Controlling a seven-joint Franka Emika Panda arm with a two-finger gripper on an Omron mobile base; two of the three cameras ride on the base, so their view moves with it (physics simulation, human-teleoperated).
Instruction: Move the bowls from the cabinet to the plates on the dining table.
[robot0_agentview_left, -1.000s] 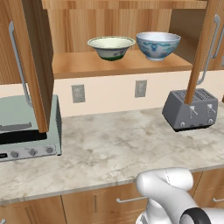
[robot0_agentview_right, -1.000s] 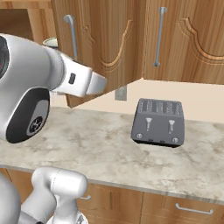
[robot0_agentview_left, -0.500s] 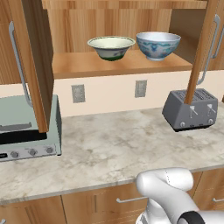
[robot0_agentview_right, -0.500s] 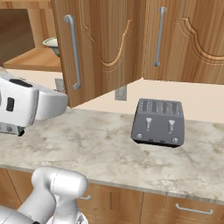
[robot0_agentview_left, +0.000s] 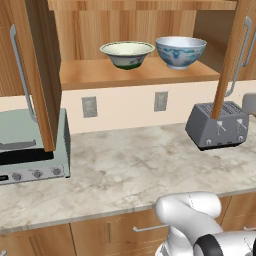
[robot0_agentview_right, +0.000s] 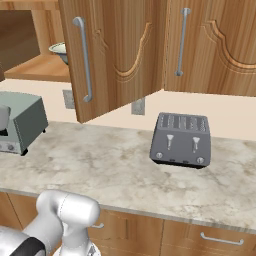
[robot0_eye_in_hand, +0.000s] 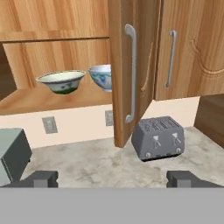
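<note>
My gripper (robot0_eye_in_hand: 112, 178) hangs spread wide, empty. Both bowls sit on the cabinet (robot0_agentview_left: 140, 75) shelf above the counter; I'd approach the green-banded bowl (robot0_agentview_left: 127, 53) level, avoiding the door (robot0_eye_in_hand: 127, 70).

Evenly and brightly lit, rendered, sharp from edge to edge, free of blur and glare. Soft shadows under the grey metal four-slot toaster (robot0_agentview_right: 181, 140) toward 6 o'clock on the beige marble-patterned bench (robot0_agentview_left: 135, 170). Darker inside the mid-brown wooden wall cupboard (robot0_eye_in_hand: 52, 57), toward 9 o'clock.
</note>
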